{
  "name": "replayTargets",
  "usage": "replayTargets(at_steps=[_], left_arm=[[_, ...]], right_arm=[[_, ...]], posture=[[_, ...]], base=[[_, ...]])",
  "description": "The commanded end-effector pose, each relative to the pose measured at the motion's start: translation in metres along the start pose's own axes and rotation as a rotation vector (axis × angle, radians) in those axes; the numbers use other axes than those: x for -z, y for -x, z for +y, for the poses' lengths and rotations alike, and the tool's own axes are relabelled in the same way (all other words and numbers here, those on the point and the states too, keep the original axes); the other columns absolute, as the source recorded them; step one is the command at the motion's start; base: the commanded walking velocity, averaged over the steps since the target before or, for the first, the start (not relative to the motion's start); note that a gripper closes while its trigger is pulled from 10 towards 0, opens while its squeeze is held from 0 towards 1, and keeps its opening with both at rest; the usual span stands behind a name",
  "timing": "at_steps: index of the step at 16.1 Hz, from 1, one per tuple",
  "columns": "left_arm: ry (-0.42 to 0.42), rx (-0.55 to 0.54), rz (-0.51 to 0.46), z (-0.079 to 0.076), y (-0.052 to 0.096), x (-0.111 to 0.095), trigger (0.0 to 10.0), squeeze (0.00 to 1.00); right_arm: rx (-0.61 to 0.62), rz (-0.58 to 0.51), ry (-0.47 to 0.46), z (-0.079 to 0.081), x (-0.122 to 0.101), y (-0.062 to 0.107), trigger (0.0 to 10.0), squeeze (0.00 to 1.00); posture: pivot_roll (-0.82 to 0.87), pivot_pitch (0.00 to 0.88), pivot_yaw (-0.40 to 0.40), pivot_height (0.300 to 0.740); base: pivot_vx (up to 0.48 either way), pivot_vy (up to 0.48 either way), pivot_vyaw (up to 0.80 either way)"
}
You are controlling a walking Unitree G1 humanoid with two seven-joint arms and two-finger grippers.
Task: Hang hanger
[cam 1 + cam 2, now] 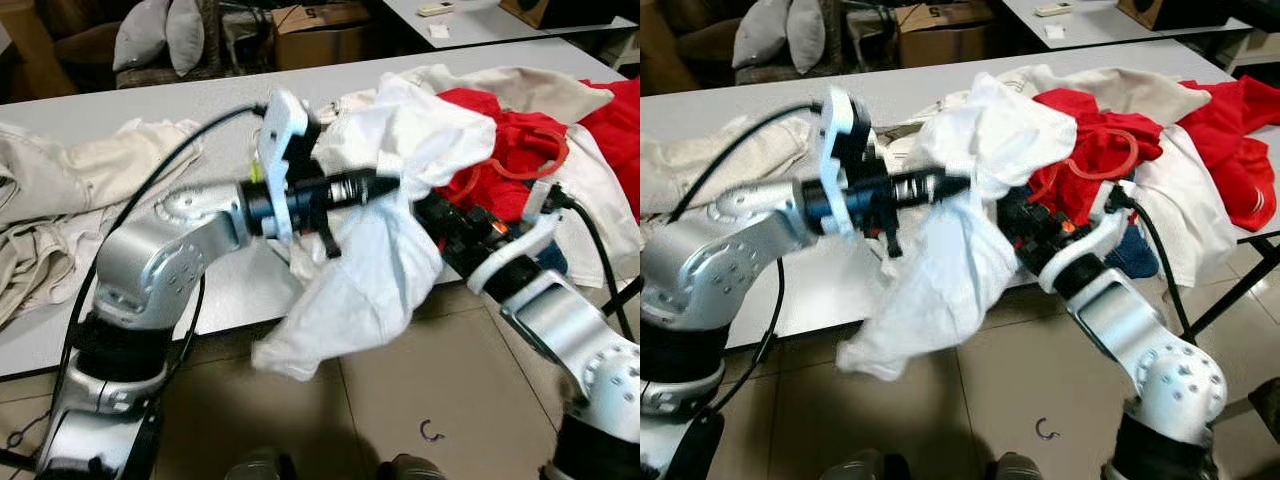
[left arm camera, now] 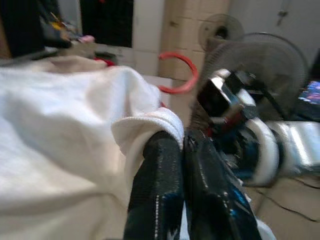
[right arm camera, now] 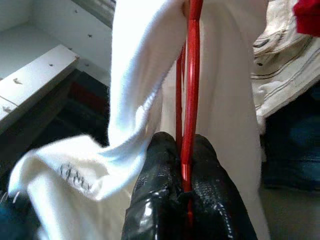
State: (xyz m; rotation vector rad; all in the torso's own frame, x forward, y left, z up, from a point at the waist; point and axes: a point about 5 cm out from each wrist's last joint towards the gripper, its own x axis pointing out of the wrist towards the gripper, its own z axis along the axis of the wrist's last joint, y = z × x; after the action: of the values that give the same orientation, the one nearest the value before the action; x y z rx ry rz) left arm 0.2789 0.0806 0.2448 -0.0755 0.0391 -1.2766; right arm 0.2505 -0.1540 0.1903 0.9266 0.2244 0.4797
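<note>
Tiled floor (image 1: 420, 390) runs up to a long grey table (image 1: 150, 125) heaped with clothes, and the red hanger (image 3: 189, 90) is held over that table's near edge. In the right wrist view its thin red bars pass straight between the two black fingers (image 3: 150, 200) of the right gripper (image 3: 185, 150), which are clamped on them. The hanger's curved hook (image 2: 176, 75) rises past the cloth in the left wrist view. A white shirt (image 1: 385, 250) is draped over the hanger, and its loose end hangs below the table edge toward the floor. The left gripper (image 2: 182, 145) reaches in from the table's left part; its fingers (image 2: 155, 190) are pressed together on a folded white edge of the shirt. Behind the shirt on the table lies a red garment (image 1: 500, 140), with a second red piece (image 1: 1230, 150) at the right end. Cream clothes (image 1: 60, 190) are spread over the table's left part. Beyond the table's far edge stand a cardboard box (image 1: 320, 35) and grey cushions (image 1: 160, 35). A small hook-shaped bit (image 1: 431, 432) lies on the floor in front of the table.
</note>
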Motion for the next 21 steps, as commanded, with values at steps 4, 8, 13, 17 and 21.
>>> replayTargets(at_steps=[4, 8, 13, 17, 21], left_arm=[[0.011, 0.161, 0.139, -0.022, 0.025, -0.003, 10.0, 1.0], [-0.016, 0.024, 0.244, -0.007, 0.046, -0.002, 10.0, 0.0], [-0.068, -0.367, 0.152, 0.03, 0.071, -0.006, 10.0, 0.0], [0.004, -0.575, 0.121, 0.022, 0.085, 0.038, 10.0, 0.0], [-0.005, -0.605, 0.231, 0.012, 0.09, 0.072, 10.0, 0.0]], right_arm=[[0.027, 0.008, -0.004, 0.001, 0.0, 0.009, 10.0, 0.0], [0.04, 0.028, 0.007, 0.001, 0.002, 0.015, 10.0, 0.0], [0.056, 0.1, 0.196, 0.002, 0.0, 0.023, 10.0, 0.0], [0.019, 0.264, 0.384, 0.006, 0.007, 0.048, 10.0, 0.0], [-0.05, 0.396, 0.549, 0.012, 0.004, 0.06, 10.0, 0.0]], posture=[[-0.12, 0.0, 0.017, 0.74], [-0.1, 0.0, 0.011, 0.74], [-0.1, 0.0, 0.023, 0.74], [-0.11, 0.0, 0.038, 0.74], [-0.12, 0.0, 0.035, 0.74]], base=[[0.0, 0.0, 0.0], [0.0, 0.0, 0.0], [0.0, 0.0, 0.0], [0.0, 0.0, 0.0], [0.0, 0.0, 0.0]])
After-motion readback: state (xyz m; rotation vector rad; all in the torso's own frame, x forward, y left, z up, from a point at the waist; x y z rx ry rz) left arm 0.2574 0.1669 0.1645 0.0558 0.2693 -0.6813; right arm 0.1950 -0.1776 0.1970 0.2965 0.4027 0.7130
